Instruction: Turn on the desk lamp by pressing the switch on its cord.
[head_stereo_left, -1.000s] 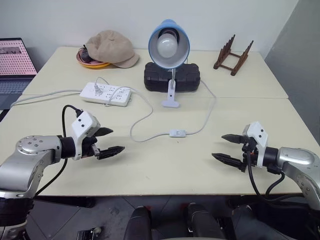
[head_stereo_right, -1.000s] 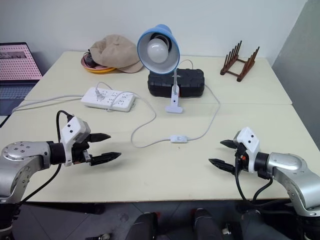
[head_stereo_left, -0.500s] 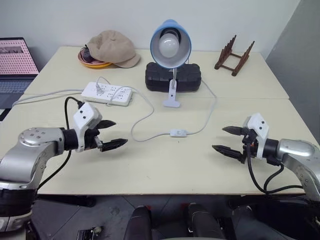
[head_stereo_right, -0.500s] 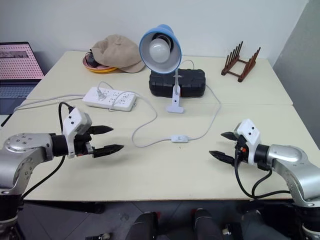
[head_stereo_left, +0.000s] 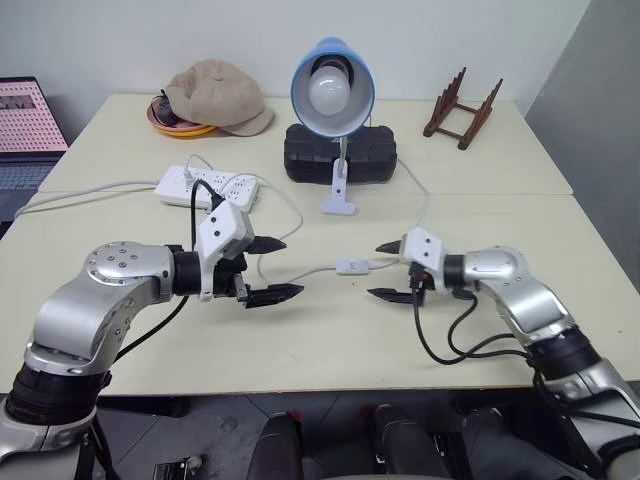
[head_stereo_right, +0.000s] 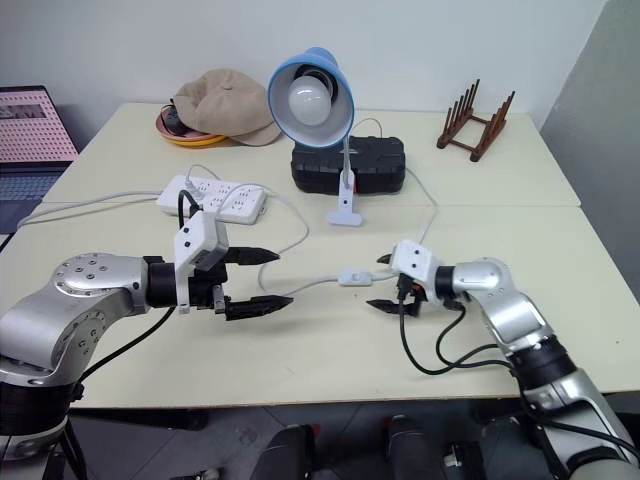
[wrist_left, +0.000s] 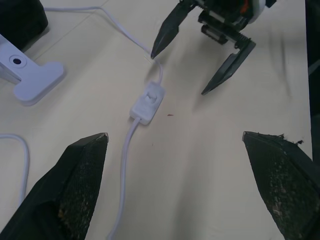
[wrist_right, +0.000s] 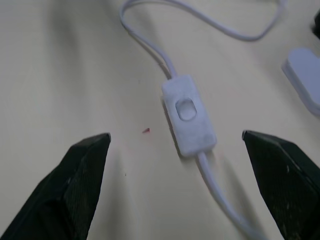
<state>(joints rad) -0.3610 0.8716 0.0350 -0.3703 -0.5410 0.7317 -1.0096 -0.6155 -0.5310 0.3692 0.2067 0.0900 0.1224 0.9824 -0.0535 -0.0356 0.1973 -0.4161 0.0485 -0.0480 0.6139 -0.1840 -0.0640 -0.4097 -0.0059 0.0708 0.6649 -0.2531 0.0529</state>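
Observation:
The desk lamp (head_stereo_left: 332, 85), with a blue shade and a white bulb, stands clipped at the table's middle back. Its thin white cord (head_stereo_left: 424, 205) runs down to the small white switch (head_stereo_left: 351, 266), which lies flat on the table with its button up (wrist_right: 188, 115). My right gripper (head_stereo_left: 373, 270) is open just right of the switch, one fingertip beside the cord. The switch lies in front of its jaws, untouched. My left gripper (head_stereo_left: 293, 266) is open a short way left of the switch, pointing at it, and holds nothing.
A white power strip (head_stereo_left: 207, 186) lies at the back left, and a black case (head_stereo_left: 340, 153) sits behind the lamp. A tan cap (head_stereo_left: 215, 93) rests on a plate. A wooden rack (head_stereo_left: 462, 108) is at the back right and a laptop (head_stereo_left: 30, 110) at the far left.
Both grippers have come inward toward the switch. The right one travelled further, from the right table edge, and rolled. Both stay open.

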